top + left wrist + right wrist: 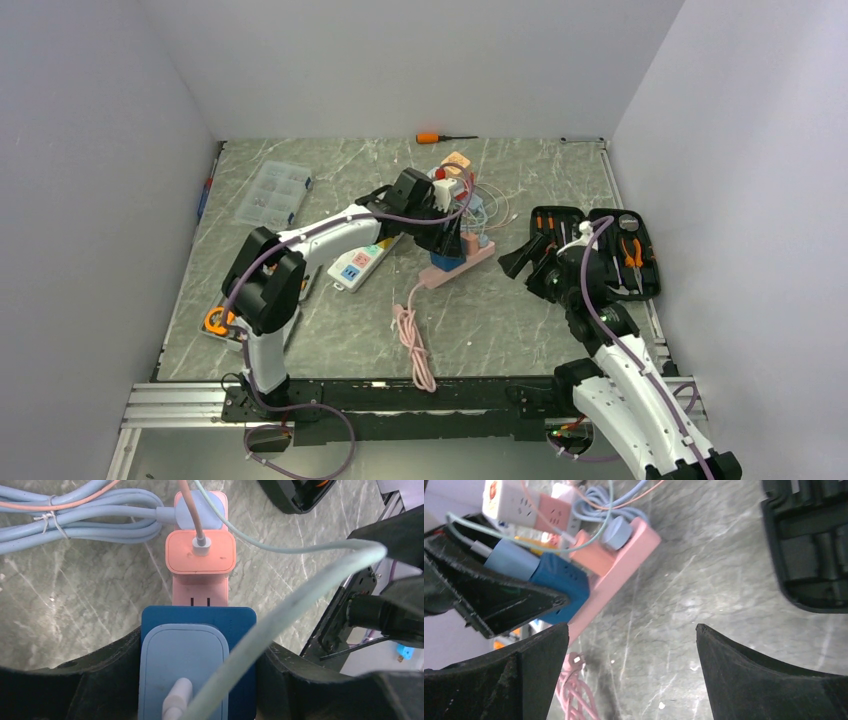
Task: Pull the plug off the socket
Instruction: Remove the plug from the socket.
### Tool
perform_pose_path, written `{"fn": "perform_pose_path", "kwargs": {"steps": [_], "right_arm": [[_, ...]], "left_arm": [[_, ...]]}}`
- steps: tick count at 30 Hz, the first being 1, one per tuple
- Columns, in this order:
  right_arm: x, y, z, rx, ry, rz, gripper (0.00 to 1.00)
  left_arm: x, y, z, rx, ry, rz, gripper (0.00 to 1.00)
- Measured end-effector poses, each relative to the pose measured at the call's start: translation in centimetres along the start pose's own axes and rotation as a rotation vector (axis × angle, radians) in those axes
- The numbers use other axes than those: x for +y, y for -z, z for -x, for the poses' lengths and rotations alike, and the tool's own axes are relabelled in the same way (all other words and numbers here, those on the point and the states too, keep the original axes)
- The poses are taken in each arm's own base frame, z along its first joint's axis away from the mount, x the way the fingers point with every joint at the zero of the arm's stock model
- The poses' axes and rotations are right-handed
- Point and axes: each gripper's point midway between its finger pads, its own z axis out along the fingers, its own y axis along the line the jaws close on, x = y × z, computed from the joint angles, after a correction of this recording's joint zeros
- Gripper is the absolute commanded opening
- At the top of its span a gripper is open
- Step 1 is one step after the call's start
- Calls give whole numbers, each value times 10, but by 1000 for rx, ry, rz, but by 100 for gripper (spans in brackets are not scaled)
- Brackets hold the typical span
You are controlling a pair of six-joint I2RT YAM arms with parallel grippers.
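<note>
At the left of the grey marbled desk (500, 330) lies a clear compartment box (272, 193); nearer the arms is a white power strip (358, 264) with one blue and one pink panel, whose printing is too small to read. The left claw (198, 647) reaches to the middle of the desk and is pinched on the dark blue adapter plug (200, 615), one black finger pressed against each side. The plug sits at the near end of the pink power strip (200, 594), touching it; the views do not show whether its pins are still seated. A light blue charger (182, 665) rides on top of the adapter, with a white USB connector (175, 697) and a pale green cable (300, 600) running off to the right. Further along the strip stand a pink charger (200, 552) and a light blue plug (200, 507) with a bundled light blue cable (90, 517). Behind it, a white-and-pink socket block (519, 505) carries a round orange-red mark that cannot be read. An orange screwdriver (440, 137) lies at the far edge, and the strip's pink cord (412, 340) trails toward the arms. To the right, the right claw (631, 670) hangs above bare desk with its fingers spread wide, holding nothing. Beside it stands an open black tool case (600, 250) holding orange-handled pliers (630, 250).
</note>
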Motion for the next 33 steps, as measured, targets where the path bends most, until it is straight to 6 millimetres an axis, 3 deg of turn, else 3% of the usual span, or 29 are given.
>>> {"fn": "perform_pose_path", "kwargs": {"steps": [4, 10, 20, 28, 33], "right_arm": [[8, -8, -18, 49, -34, 97, 100], [27, -30, -35, 123, -77, 204, 100], [63, -52, -62, 206, -74, 322, 100], [70, -68, -86, 253, -106, 304, 93], [68, -75, -83, 217, -108, 271, 86]], "left_arm": [[-7, -4, 0, 3, 64, -2, 8], [-15, -14, 20, -28, 126, -20, 10], [-12, -30, 31, -46, 210, -73, 12], [-16, -34, 39, -63, 232, -115, 13], [-18, -34, 42, -70, 243, -129, 12]]}}
